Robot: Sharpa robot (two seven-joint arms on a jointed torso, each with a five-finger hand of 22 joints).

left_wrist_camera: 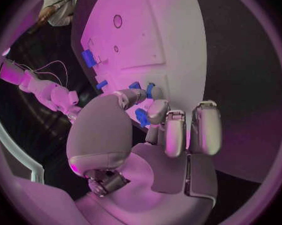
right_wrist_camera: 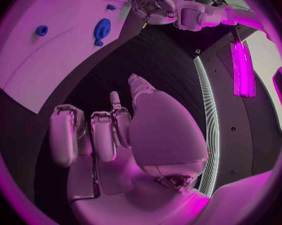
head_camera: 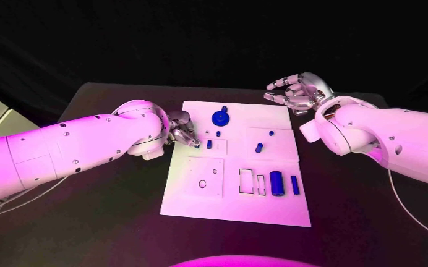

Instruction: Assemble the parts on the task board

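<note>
Left hand (head_camera: pixel 181 128) at the task board (head_camera: pixel 236 208) left edge, fingers curled, grasp unclear; right hand (head_camera: pixel 297 91) spread, holding nothing, off the far right corner; most blue parts (head_camera: pixel 278 183) look unassembled.

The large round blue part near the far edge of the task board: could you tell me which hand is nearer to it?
Left. The left hand sits at the board's left edge beside the round blue part; the right hand hovers off the far right corner.
</note>
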